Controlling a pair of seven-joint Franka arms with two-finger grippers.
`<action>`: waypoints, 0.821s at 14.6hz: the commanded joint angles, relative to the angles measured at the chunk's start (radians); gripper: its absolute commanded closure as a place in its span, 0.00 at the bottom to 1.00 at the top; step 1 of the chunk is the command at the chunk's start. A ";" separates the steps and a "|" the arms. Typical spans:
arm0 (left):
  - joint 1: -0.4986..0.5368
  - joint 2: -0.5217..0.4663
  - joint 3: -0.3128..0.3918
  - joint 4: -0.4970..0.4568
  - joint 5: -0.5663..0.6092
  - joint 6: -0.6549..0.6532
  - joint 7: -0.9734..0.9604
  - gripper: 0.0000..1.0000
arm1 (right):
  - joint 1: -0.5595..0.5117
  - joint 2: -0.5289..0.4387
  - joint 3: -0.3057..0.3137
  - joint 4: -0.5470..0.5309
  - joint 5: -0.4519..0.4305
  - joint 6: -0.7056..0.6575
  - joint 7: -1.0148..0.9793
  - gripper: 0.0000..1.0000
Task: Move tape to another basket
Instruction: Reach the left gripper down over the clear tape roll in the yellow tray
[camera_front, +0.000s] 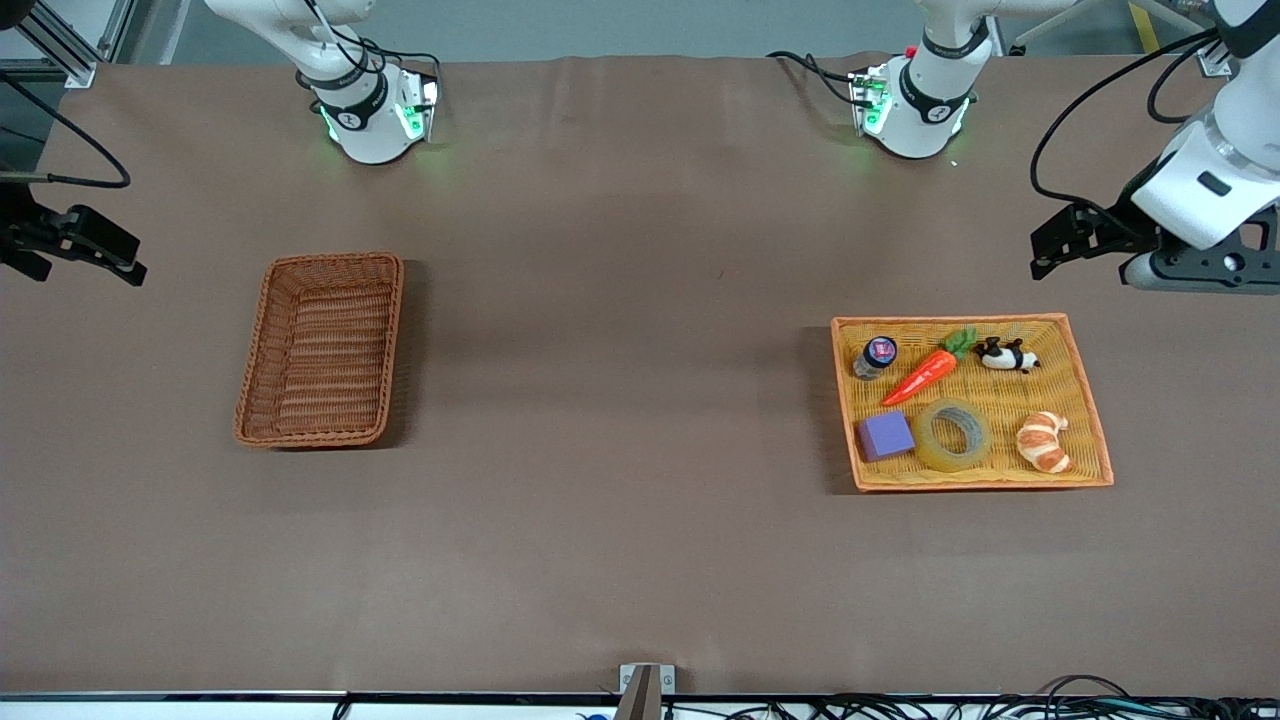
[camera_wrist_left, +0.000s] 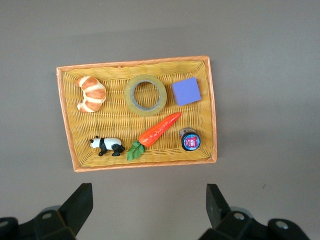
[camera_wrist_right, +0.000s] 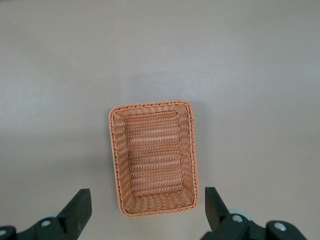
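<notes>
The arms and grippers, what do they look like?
Both arms are white with black joint bands and black cables; their bases glow green. The left gripper and right gripper are black, with two wedge-shaped fingers on dark mounts.

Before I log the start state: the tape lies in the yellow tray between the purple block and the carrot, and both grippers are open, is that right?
Not quite: the tape lies in the yellow tray between the purple block and the croissant, as the front view shows. The carrot lies farther from the front camera. Both grippers are open.
</notes>
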 joint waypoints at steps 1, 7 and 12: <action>-0.015 0.087 0.015 0.009 0.019 0.050 -0.005 0.04 | -0.009 -0.012 0.003 -0.012 0.024 0.000 -0.011 0.00; -0.004 0.264 0.038 -0.073 0.019 0.316 0.001 0.00 | -0.012 -0.012 0.003 -0.011 0.024 -0.004 -0.010 0.00; -0.005 0.398 0.096 -0.121 0.020 0.524 0.017 0.00 | -0.013 -0.012 0.003 -0.011 0.024 -0.004 -0.010 0.00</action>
